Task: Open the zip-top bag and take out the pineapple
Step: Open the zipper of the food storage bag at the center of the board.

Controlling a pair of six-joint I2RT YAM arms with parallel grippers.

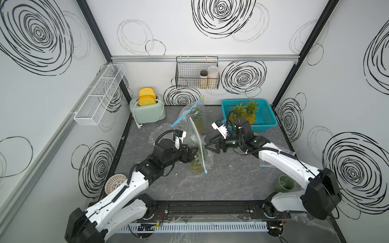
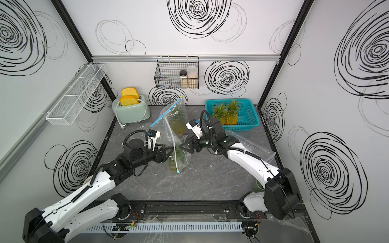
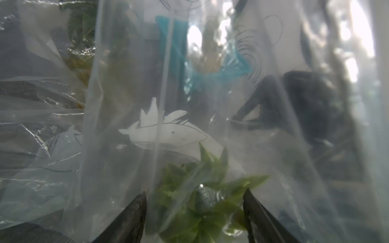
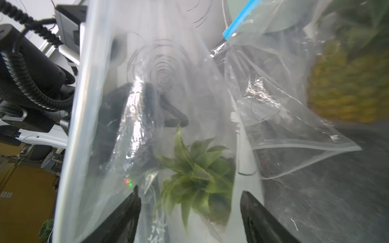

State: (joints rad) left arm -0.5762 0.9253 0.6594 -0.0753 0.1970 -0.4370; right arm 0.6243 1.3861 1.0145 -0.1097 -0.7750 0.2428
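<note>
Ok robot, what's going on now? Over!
Left gripper open, right gripper open, either side of clear plastic zip-top bag. Green-leafed yellow pineapple inside. Second bagged pineapple close behind.

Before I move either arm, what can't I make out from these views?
- Near zip-top bag seal: open or shut unclear; edge-on in both top views, glare-blurred in wrist views.
- Left gripper fingertips: veiled by the bag film in both top views.
- Pineapple body: cut off by the frame edge in both wrist views.
- Green cup: mostly behind the right arm in a top view.
</note>
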